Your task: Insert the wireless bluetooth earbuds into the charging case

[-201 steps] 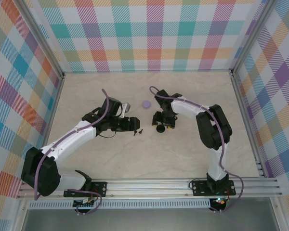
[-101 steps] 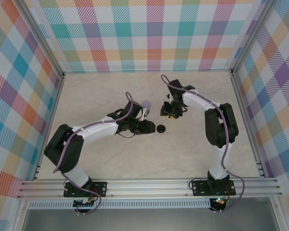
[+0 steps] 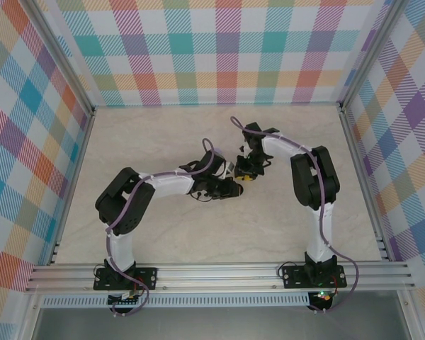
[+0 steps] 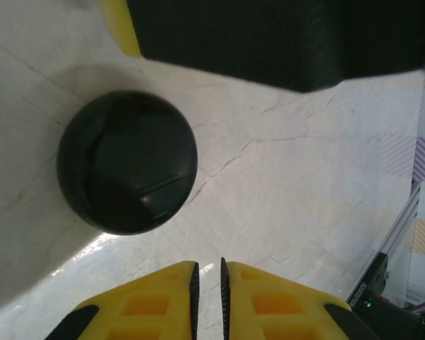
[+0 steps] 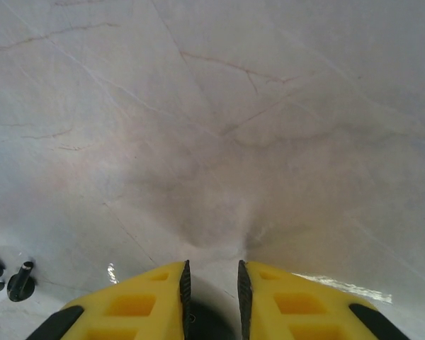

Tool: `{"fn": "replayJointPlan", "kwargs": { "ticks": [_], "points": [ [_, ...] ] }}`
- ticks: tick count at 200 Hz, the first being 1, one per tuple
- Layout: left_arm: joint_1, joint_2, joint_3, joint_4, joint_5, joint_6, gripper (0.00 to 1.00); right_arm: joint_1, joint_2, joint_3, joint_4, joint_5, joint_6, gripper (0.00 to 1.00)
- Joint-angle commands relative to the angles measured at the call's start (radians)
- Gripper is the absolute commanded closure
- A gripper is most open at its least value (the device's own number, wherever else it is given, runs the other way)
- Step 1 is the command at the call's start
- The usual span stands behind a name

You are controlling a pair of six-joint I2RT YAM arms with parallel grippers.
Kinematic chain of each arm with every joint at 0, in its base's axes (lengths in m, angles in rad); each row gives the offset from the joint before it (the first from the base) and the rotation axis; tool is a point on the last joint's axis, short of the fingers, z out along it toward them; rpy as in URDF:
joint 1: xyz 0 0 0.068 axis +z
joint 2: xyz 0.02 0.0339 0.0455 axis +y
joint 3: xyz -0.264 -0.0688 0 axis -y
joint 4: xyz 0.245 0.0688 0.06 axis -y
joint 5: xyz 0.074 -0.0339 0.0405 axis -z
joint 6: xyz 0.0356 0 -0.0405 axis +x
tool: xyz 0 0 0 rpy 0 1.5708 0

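Marble table (image 5: 269, 106); left gripper (image 4: 205, 273) slightly open, empty, the black case (image 4: 127, 161) lying on the table just ahead of it; right gripper (image 5: 211, 273) jaws a slit apart, whether gripping I cannot tell; two black earbuds (image 5: 20, 280) lie near its fingers.

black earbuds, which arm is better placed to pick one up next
Probably right: the black earbuds lie just left of the right gripper in its wrist view, while the left gripper is slightly open, facing the round black case.
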Motion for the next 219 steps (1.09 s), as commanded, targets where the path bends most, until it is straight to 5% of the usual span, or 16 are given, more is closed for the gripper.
{"fn": "replayJointPlan", "kwargs": {
  "ticks": [1, 77, 219],
  "points": [
    [-0.019, 0.024, 0.033, 0.025, 0.024, -0.022, 0.83, -0.005, 0.015, 0.011, -0.030, -0.032, -0.029, 0.73],
    [-0.019, 0.086, 0.052, 0.023, -0.026, -0.020, 0.83, -0.005, -0.010, -0.049, -0.043, -0.020, -0.044, 0.73],
    [-0.018, 0.062, 0.060, -0.118, -0.301, -0.001, 0.86, -0.002, -0.180, -0.264, -0.040, 0.008, -0.045, 0.71]
  ]
}}
